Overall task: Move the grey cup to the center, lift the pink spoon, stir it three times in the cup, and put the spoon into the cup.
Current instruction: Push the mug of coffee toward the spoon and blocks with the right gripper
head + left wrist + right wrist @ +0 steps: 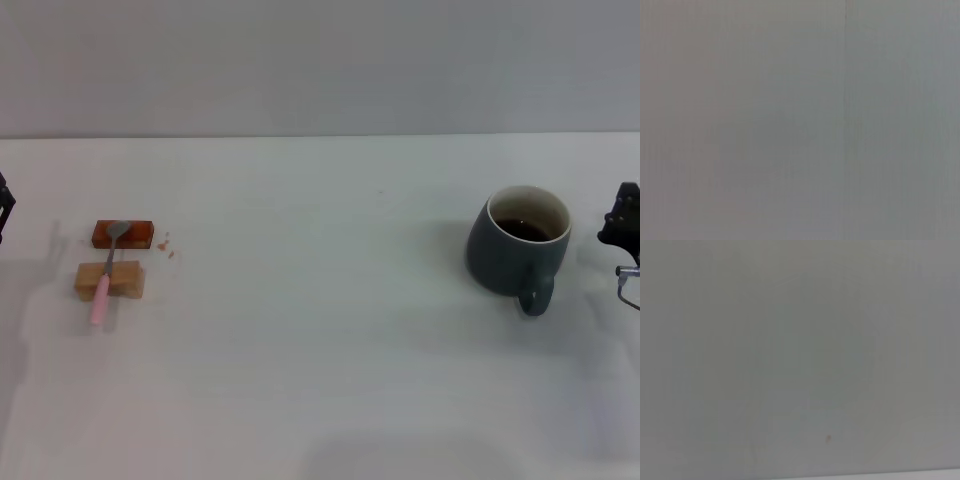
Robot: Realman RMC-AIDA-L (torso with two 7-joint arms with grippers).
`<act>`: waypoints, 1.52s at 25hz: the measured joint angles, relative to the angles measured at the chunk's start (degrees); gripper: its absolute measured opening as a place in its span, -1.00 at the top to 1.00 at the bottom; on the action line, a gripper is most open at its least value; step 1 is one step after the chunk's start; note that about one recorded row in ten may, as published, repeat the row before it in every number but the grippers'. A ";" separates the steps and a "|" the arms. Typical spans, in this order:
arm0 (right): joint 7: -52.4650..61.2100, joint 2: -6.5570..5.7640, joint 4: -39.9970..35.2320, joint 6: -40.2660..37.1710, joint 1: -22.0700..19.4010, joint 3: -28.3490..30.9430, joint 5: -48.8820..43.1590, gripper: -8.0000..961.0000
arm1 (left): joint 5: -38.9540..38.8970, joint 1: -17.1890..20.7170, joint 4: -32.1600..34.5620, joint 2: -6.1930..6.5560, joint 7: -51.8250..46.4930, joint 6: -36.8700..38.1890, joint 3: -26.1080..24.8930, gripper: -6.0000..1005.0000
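The grey cup (520,245) stands upright on the right side of the white table (320,330), its handle turned toward the front and dark liquid inside. Far to the left, the pink spoon (106,268) lies across two small blocks, its grey bowl on the red-brown block (124,235) and its pink handle over the tan block (109,281). My right gripper (624,225) shows at the right edge, just right of the cup and apart from it. A sliver of my left gripper (4,205) shows at the left edge, left of the spoon. Both wrist views show only plain grey surface.
A few reddish crumbs (167,246) lie just right of the red-brown block. The table's back edge meets a grey wall (320,60). Bare tabletop stretches between the blocks and the cup.
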 joint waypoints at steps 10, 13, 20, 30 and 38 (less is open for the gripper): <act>0.00 0.00 1.26 2.28 0.71 -1.67 0.00 0.98 | -0.07 -0.08 0.00 0.00 -0.08 0.00 0.00 -0.65; 0.01 0.00 1.47 2.86 0.85 -1.69 0.00 0.98 | -0.04 -0.16 0.00 0.00 -0.08 0.00 0.00 -0.65; -0.27 0.00 2.18 4.32 1.27 -2.12 0.00 0.98 | 0.00 -0.48 0.41 0.00 -0.08 -0.01 0.00 -0.65; -0.26 -0.08 5.26 5.27 1.86 -7.78 0.01 0.99 | -0.09 -0.53 0.53 -0.08 -0.08 -0.08 0.00 -0.65; -0.13 -0.08 7.95 5.75 3.08 -12.37 0.01 0.98 | -0.10 -0.57 0.53 -0.09 -0.08 -0.09 0.00 -0.65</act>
